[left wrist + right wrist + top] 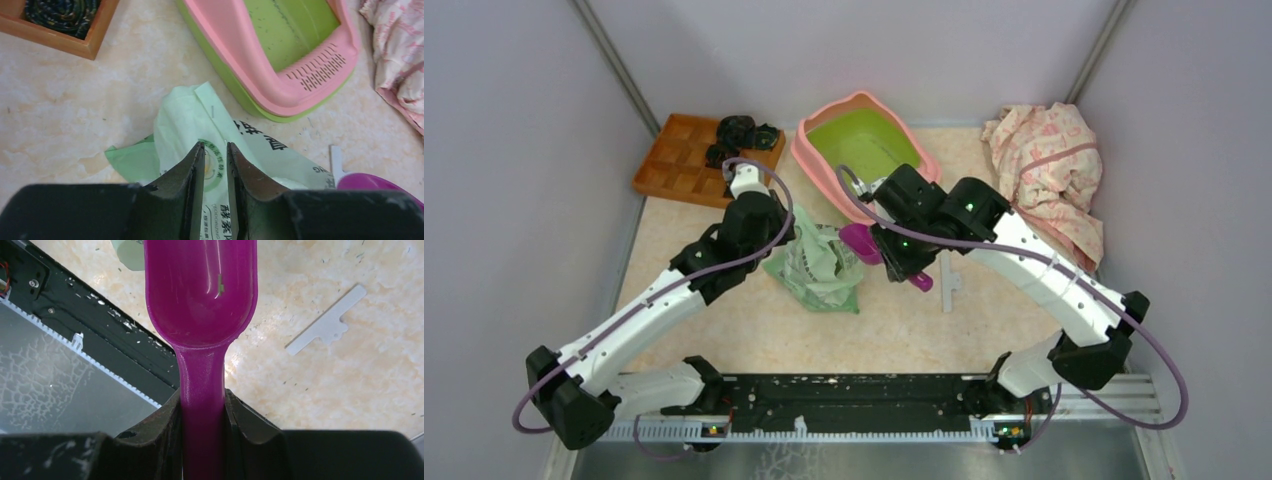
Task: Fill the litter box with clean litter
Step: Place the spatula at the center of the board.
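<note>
My left claw [215,147] is slightly open by the green bag [185,115]; my right claw [202,395] grips an empty purple scoop [200,290], ready to dip.

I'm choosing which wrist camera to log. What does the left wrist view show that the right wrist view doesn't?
Only left wrist: the litter box, wooden tray, pink cloth, and the left gripper slightly open by the green bag. Only right wrist: the right gripper clamped on the handle of the purple scoop, its bowl nearly empty, and the black rail. Both: bag, scoop, white strip, table.
</note>
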### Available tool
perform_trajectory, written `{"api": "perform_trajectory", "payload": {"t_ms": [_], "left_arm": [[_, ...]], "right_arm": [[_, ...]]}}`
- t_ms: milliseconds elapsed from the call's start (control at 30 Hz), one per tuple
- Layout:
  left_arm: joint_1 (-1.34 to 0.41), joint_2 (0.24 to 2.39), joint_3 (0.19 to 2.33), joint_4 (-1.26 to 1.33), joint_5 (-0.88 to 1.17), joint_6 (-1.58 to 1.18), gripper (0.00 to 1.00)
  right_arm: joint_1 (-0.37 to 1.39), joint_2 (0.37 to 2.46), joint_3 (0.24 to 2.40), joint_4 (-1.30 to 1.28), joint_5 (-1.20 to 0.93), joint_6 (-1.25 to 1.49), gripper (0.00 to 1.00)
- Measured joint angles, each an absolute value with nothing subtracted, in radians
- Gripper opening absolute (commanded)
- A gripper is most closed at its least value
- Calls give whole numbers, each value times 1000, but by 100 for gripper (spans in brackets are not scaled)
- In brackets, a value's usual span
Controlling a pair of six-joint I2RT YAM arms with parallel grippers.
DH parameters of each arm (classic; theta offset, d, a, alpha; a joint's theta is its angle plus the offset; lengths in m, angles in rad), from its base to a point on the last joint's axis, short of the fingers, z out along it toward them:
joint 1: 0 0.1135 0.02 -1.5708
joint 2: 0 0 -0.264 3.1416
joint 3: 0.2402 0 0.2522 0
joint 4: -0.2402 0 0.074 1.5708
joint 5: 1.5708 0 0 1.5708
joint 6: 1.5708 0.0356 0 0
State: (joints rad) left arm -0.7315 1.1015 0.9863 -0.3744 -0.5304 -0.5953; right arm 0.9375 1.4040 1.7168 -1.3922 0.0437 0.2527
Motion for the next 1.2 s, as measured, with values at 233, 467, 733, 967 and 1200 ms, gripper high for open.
{"api": "perform_trajectory", "payload": {"t_ms": [233, 467, 733, 967, 1200], "left_arm": [[-731, 1081, 1021, -360, -366, -588, 29], [-731, 1100, 1022, -312, -247, -591, 29], [-731, 1147, 1022, -273, -176, -591, 28], [-731, 1150, 1022, -263, -157, -591, 28], [-731, 1150, 1022, -258, -152, -591, 29]], "right_arm": [[938, 1460, 1792, -1390, -27, 294, 0], [938, 1486, 1800, -1331, -125, 293, 0], [938, 1486, 1800, -1271, -206, 291, 0], [933, 1487, 1800, -1257, -210, 288, 0], [923, 1487, 1800, -1256, -212, 281, 0]]}}
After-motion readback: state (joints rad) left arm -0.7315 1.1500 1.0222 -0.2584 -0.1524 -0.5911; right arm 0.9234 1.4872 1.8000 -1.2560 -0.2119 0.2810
